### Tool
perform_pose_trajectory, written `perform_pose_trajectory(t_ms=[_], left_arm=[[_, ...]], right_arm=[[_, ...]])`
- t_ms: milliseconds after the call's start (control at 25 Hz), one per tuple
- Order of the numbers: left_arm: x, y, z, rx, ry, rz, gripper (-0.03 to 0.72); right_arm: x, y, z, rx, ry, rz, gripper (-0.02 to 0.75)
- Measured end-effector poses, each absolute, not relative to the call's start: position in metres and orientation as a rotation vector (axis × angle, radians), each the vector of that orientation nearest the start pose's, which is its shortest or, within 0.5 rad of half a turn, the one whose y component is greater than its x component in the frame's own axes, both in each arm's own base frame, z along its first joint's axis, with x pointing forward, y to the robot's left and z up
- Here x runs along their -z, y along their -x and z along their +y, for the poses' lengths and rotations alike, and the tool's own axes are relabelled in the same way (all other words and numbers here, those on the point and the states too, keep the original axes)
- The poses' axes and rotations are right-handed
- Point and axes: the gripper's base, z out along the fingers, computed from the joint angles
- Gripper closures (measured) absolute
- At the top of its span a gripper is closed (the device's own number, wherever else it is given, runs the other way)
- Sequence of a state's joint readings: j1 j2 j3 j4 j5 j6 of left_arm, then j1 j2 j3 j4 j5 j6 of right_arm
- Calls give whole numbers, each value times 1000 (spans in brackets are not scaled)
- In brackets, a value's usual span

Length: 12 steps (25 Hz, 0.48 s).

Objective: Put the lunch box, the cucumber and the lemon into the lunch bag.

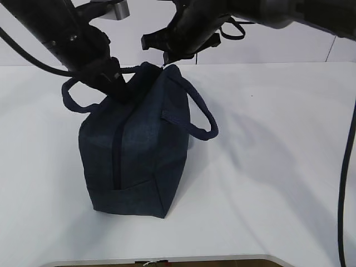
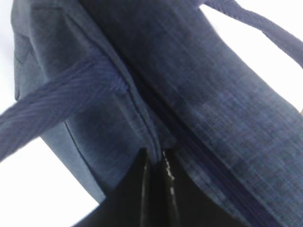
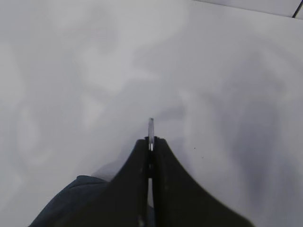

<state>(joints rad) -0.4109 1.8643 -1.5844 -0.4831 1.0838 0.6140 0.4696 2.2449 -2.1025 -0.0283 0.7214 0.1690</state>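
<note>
The dark navy lunch bag [image 1: 139, 161] stands on the white table, and its top zipper [image 1: 117, 156] looks closed along the length I can see. My left gripper [image 1: 119, 86] is shut on the bag's top fabric at the near end; the left wrist view shows the jaws [image 2: 155, 156] pinching the seam beside the zipper. My right gripper [image 1: 164, 58] hovers at the bag's far top corner and is shut on the thin metal ring pull [image 3: 151, 127], seen edge-on. The lunch box, the cucumber and the lemon are out of view.
One loop handle [image 1: 192, 111] hangs over the bag's right side and the other [image 1: 72, 97] sticks out at the left under my left arm. White table [image 1: 278, 167] stretches to the right and front. A black cable [image 1: 347, 167] hangs at the right edge.
</note>
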Motion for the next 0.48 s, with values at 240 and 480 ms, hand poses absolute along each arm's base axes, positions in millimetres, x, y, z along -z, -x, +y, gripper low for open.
perform_pose_trajectory(t_ms=[240,480], left_arm=[[-287,-347,-186,585,-1146,2486,702],[-292,-349,-178,579,-1136,2492,702]], right_arm=[[-258,-467,234,-275,369,2370,733],[-259,-465,231,-263,378,2403,733]])
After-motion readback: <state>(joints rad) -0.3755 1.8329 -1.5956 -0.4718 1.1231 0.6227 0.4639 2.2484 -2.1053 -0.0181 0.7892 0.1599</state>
